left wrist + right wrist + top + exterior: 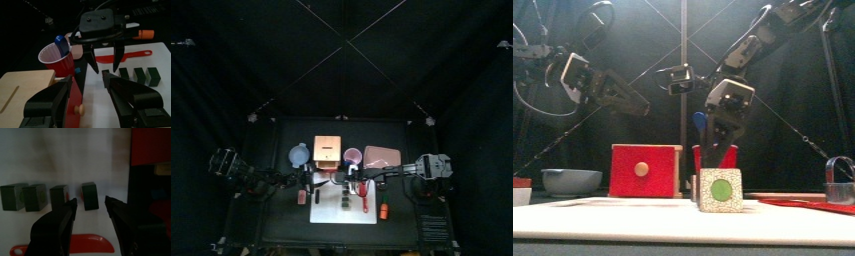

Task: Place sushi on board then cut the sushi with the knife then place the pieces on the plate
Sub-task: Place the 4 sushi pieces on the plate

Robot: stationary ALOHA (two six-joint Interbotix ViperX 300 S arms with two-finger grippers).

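My right wrist camera shows four sushi pieces (pixel 59 195) on the white board (pixel 67 158), one set apart, a red knife (pixel 87 244) beside them; the front camera shows only one. Left pincer (pixel 90 82) and right pincer (pixel 91 201) hang released above the black counter (pixel 285 217), curtains (pixel 291 60) behind

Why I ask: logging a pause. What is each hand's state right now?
Left hand: open, holding nothing.
Right hand: open, holding nothing; the red knife lies loose on the white board.
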